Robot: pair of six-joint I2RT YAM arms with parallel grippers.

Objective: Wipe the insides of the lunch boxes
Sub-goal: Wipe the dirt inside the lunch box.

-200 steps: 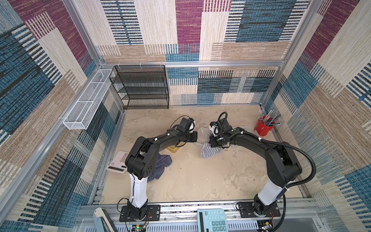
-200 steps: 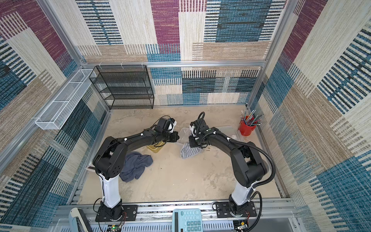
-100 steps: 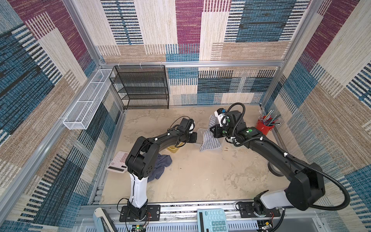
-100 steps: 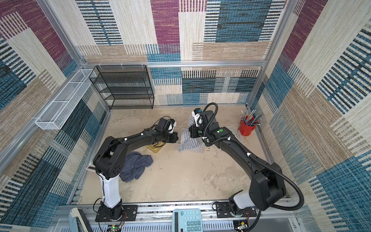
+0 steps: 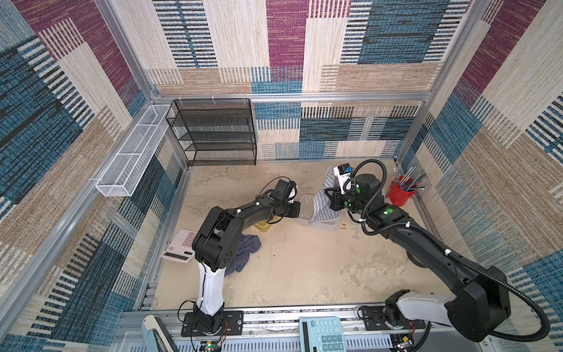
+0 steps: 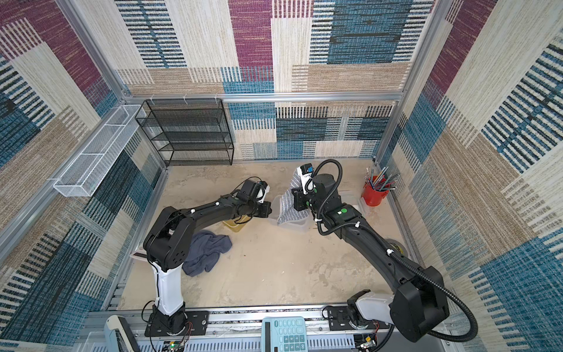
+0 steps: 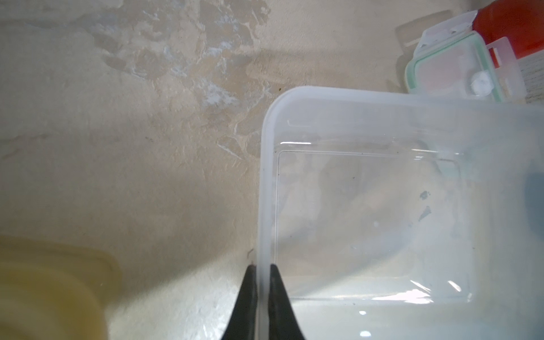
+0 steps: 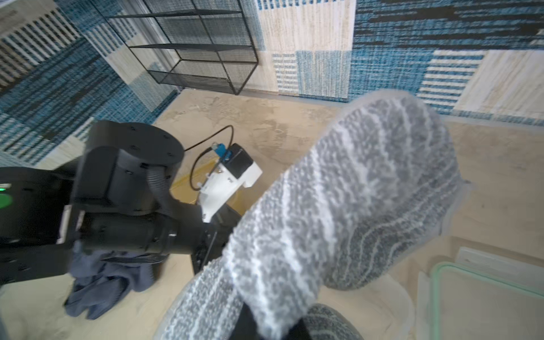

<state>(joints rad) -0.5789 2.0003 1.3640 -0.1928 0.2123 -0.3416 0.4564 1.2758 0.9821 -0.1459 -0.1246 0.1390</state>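
Patchwork woven walls [image 5: 289, 45] enclose a mottled beige tabletop [image 5: 304, 268]; black mesh shelf [image 5: 219, 134] at the back, white wire basket [image 5: 128, 158] beside it.

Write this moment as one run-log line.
left gripper: shut on clear lunch box rim | right gripper: shut on striped grey cloth

We find the middle lunch box [image 5: 324, 227] near the centre of the counter [image 5: 304, 274], the towel [image 5: 321, 207] hanging over it. At its 9 o'clock sits the second lunch box [image 5: 262, 226], at 8 the cloth [image 5: 243, 253], at 3 the pen cup [image 5: 399, 195], at 10 the rack [image 5: 213, 134].
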